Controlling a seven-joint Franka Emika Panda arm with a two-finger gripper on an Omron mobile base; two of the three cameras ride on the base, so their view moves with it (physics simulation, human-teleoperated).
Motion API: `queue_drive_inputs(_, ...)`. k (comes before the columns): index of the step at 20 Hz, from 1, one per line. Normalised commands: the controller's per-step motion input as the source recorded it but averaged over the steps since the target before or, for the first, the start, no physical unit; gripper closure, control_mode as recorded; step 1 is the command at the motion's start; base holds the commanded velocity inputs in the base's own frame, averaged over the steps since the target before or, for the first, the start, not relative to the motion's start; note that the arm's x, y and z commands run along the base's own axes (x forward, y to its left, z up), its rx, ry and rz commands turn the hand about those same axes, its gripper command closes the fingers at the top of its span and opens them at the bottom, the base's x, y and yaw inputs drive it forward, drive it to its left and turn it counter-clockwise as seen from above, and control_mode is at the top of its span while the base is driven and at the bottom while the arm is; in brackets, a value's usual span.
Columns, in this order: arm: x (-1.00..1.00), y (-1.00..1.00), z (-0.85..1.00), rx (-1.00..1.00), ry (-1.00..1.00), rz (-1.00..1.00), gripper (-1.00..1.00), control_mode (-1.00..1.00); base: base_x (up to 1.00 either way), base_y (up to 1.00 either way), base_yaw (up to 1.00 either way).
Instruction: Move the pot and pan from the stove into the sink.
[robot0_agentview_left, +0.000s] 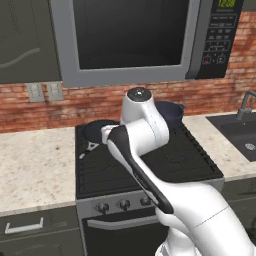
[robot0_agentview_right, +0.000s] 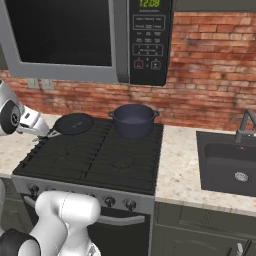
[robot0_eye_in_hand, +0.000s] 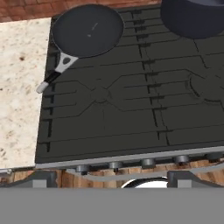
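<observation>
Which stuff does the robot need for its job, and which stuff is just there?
Needed for the job:
pot, on the back of the stove
pan, on the stove's back left
stove
sink, to the right
gripper, above the stove's front

Just there:
microwave
brick wall
wall outlets
faucet

The stove's (robot0_agentview_right: 100, 160) front grates lie bare. The pan (robot0_agentview_right: 74, 123) sits at the back left and the pot (robot0_agentview_right: 133, 120) at the back right, well apart. The microwave (robot0_agentview_right: 75, 35) overhangs both. Bare tabletop (robot0_agentview_right: 180, 160) separates stove and sink (robot0_agentview_right: 230, 162).
</observation>
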Motion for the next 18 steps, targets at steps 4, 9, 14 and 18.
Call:
queue_drive_inputs(4, 0.34, 0.49, -0.25, 0.01, 0.00, -0.10, -1.00, -1.00, 0.00, 0.00, 0.00)
queue_drive_inputs(9, 0.49, 0.49, -0.22, 0.00, -0.01, -0.11, -1.00, -1.00, 0.00, 0.00, 0.00)
queue_drive_inputs(14, 0.60, 0.49, -0.23, 0.00, 0.00, -0.11, -1.00, -1.00, 0.00, 0.00, 0.00)
queue_drive_inputs(18, 0.65, 0.42, -0.22, 0.00, 0.00, -0.08, -1.00, -1.00, 0.00, 0.00, 0.00)
